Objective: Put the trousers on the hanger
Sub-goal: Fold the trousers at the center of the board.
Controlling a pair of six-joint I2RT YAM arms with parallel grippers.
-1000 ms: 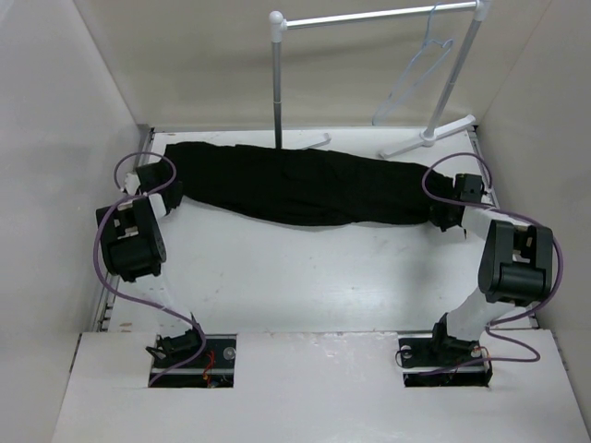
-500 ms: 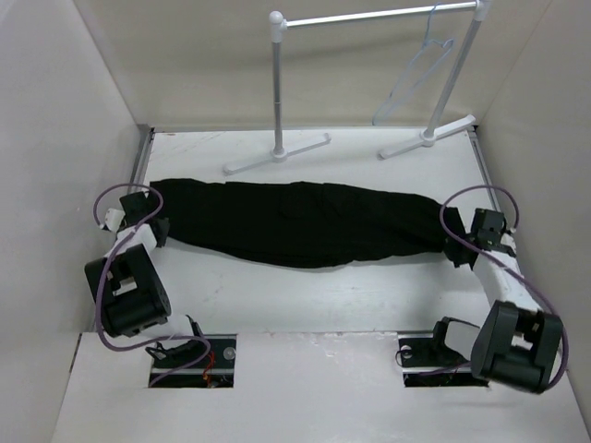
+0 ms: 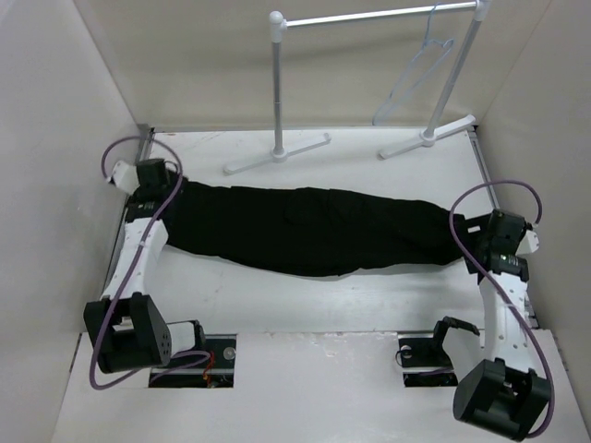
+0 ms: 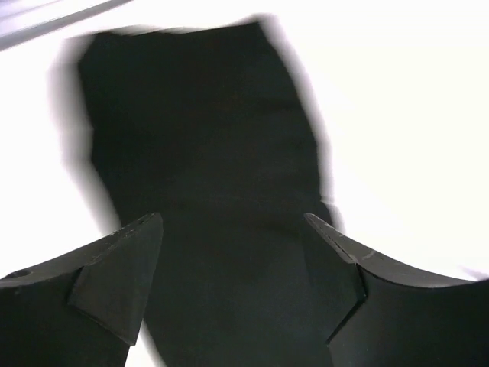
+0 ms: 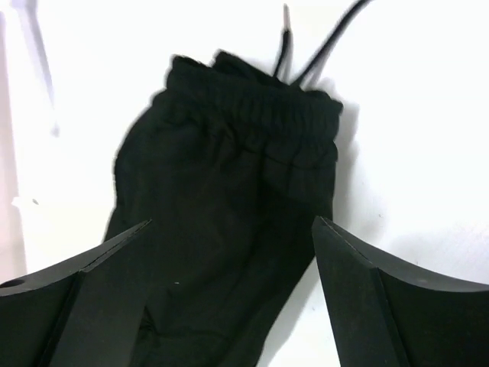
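Note:
The black trousers [image 3: 305,229] lie stretched lengthwise across the table, left to right. My left gripper [image 3: 162,188] hovers over their left end, jaws open, with flat black cloth [image 4: 206,153] under and between its fingers [image 4: 231,218]. At the right end my right gripper [image 3: 480,242] is also open; in its wrist view [image 5: 231,220] the gathered waistband [image 5: 267,115] and the thin drawstring [image 5: 284,42] lie just beyond the fingertips. Neither holds the cloth. The pale hanger [image 3: 417,74] hangs by its hook from the rail at the back right, far from both grippers.
A white-and-metal rail stand [image 3: 277,83] stands at the back, its feet [image 3: 277,155] just behind the trousers. Side walls close in on both sides, close to each gripper. A strip of bare white table [image 3: 314,300] lies between the trousers and the arm bases.
Both grippers have opened and let go of the trousers, which came nearer and now rest flat on the table. Both arms have lifted their grippers above the table.

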